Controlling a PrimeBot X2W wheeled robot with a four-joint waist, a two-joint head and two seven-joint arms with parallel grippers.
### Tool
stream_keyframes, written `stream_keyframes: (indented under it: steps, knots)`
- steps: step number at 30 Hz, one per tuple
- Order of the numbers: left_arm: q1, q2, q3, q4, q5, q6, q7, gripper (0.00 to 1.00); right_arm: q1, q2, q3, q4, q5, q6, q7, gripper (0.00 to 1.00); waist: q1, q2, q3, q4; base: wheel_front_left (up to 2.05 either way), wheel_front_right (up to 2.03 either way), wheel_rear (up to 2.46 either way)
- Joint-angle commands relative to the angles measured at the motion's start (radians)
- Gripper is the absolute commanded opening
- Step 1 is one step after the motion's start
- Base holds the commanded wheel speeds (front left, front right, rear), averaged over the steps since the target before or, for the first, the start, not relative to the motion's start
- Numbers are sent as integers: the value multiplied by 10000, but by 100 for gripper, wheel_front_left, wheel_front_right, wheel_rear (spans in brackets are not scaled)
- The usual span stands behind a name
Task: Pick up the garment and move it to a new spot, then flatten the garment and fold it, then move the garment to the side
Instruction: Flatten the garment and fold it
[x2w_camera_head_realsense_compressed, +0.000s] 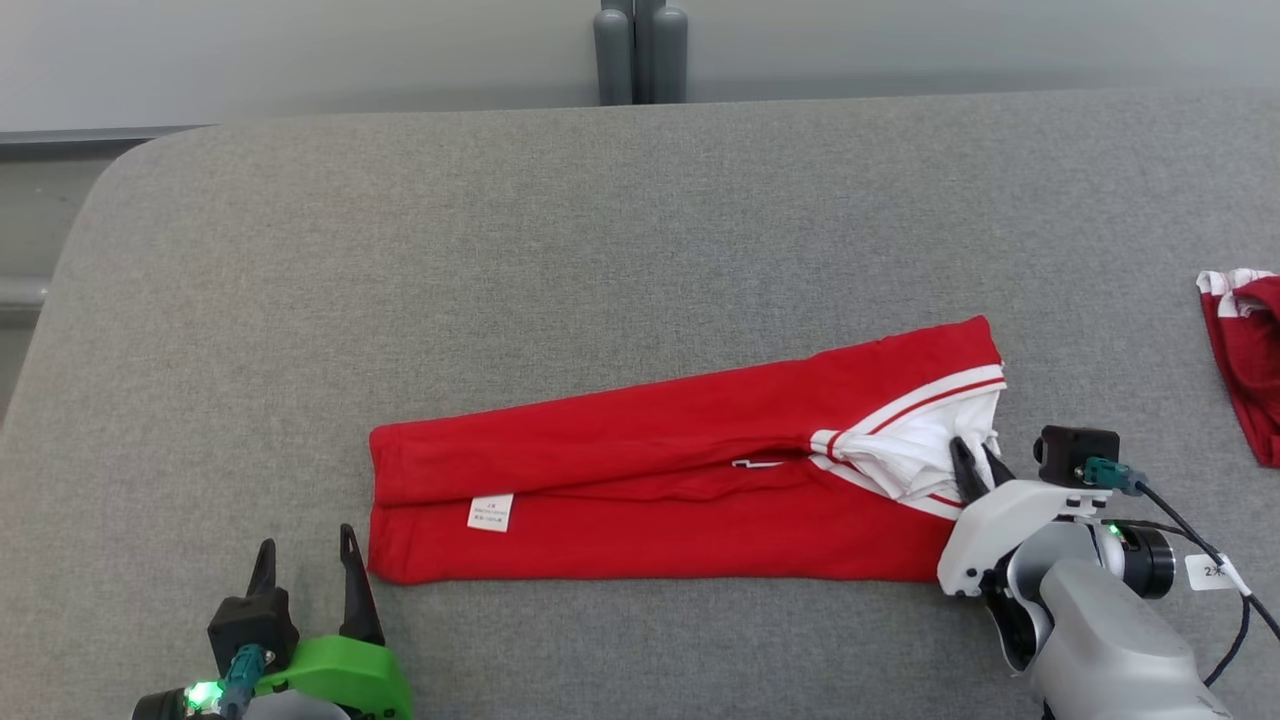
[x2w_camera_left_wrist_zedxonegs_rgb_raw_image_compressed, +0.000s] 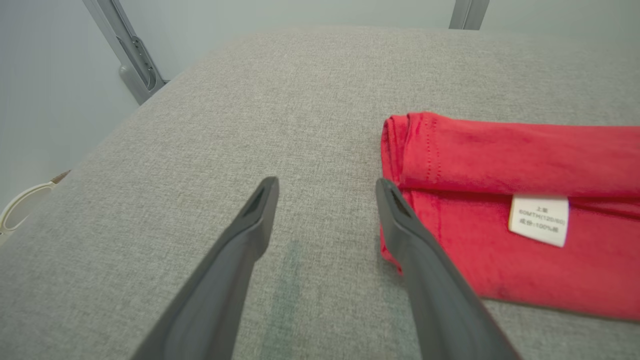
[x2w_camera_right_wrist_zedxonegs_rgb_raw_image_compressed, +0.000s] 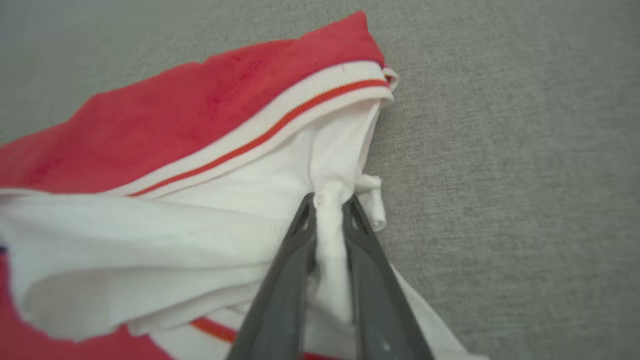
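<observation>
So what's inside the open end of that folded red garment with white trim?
There's soft white inner cloth, pinched by the right hand; further in, layers of the folded red garment cover everything.

- A white care label (x2w_camera_left_wrist_zedxonegs_rgb_raw_image_compressed: 538, 220) on the red garment (x2w_camera_left_wrist_zedxonegs_rgb_raw_image_compressed: 525, 155) carries three short lines of grey print in the left wrist view.
- Its middle line reads roughly "60MTH(120/60)".
- Its bottom line holds "100%" among characters too blurred to make out, and the top line's characters are also too blurred to read.
- In the head view the same care label (x2w_camera_head_realsense_compressed: 490, 512) shows print too small to read.
- A white tag (x2w_camera_head_realsense_compressed: 1212, 572) on a black cable (x2w_camera_head_realsense_compressed: 1178, 518) begins with "2"; what follows is unclear.
</observation>
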Motion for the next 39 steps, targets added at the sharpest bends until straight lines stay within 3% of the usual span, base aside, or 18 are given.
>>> stream_keyframes:
  steps: [1, 8, 17, 27, 39]
  knots:
    - [-183, 24, -8, -34, 142, -12, 7, 100, 367, 52, 84, 456, 62, 1, 215, 0, 0, 0, -13, 12, 0, 0, 0]
    - [-86, 24, -122, 7, 147, -89, 7, 100, -45, -570, -690, -420, -29, -42, -59, 0, 0, 0, -179, -1, 0, 0, 0]
    - [100, 25, -348, -16, -65, -42, 7, 100, 781, -67, -804, -3102, -414, -6, -83, 0, 0, 0, -461, -137, 0, 0, 0]
    - [-15, 26, -799, -31, -279, -19, 7, 100, 1223, 276, 1672, -5061, 649, -3, 15, 0, 0, 0, -607, 342, 0, 0, 0]
    - [-303, 27, -1790, -214, -543, 54, 7, 100, 439, 480, 4156, -5143, 1773, -2, 549, 0, 0, 0, -490, 2337, 0, 0, 0]
